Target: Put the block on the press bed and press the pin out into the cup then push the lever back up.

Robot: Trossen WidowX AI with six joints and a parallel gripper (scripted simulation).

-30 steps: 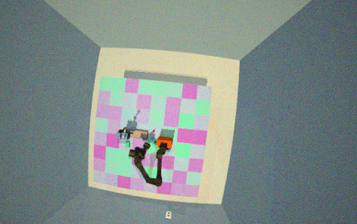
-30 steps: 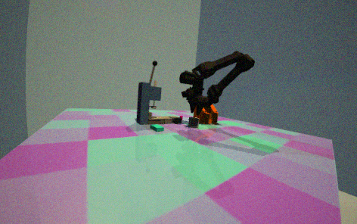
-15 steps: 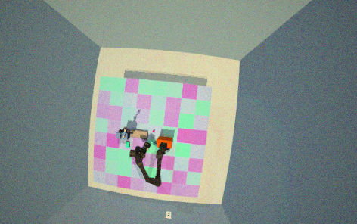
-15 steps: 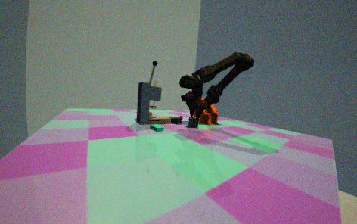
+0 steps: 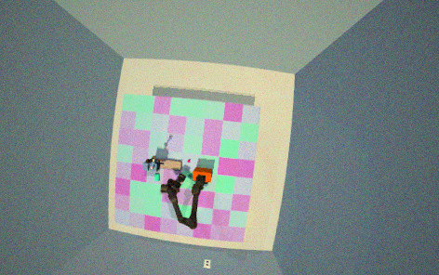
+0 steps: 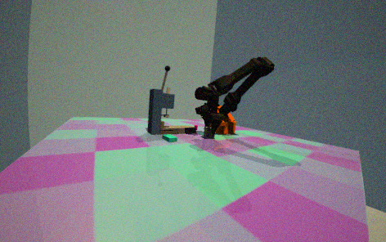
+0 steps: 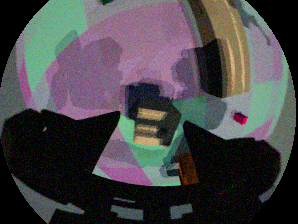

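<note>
Nearest in the exterior view spreads the checkered tabletop (image 5: 139, 195) (image 6: 135, 184) (image 7: 125, 30), patched in mint, magenta and pale lilac, with faint reflections and soft shadows. A flat green block (image 5: 157, 176) (image 6: 169, 138) lies on it near the press. The black gripper (image 5: 179, 180) (image 6: 208, 130) (image 7: 152, 119) points down, fingers wide apart and gripping nothing; between them, on the tabletop, is the dark block with tan stripes (image 7: 157, 122), off the press bed. Beyond stand the blue-grey press (image 5: 151, 164) (image 6: 154, 112), its black-knobbed lever (image 6: 164, 79) raised over a long tan bed (image 5: 171, 164) (image 6: 177, 128) (image 7: 235, 60), and the bright orange base housing (image 5: 203, 173) (image 6: 231, 123) (image 7: 188, 169). A small red piece (image 5: 189, 161) (image 6: 195, 127) (image 7: 241, 118) sits near the bed's end. Cream floor (image 5: 274, 163) (image 6: 377, 214) borders the tabletop; behind rise a grey-green wall (image 5: 209, 32) (image 6: 118, 49) and speckled blue-grey walls (image 5: 363, 139) (image 6: 311, 53).
</note>
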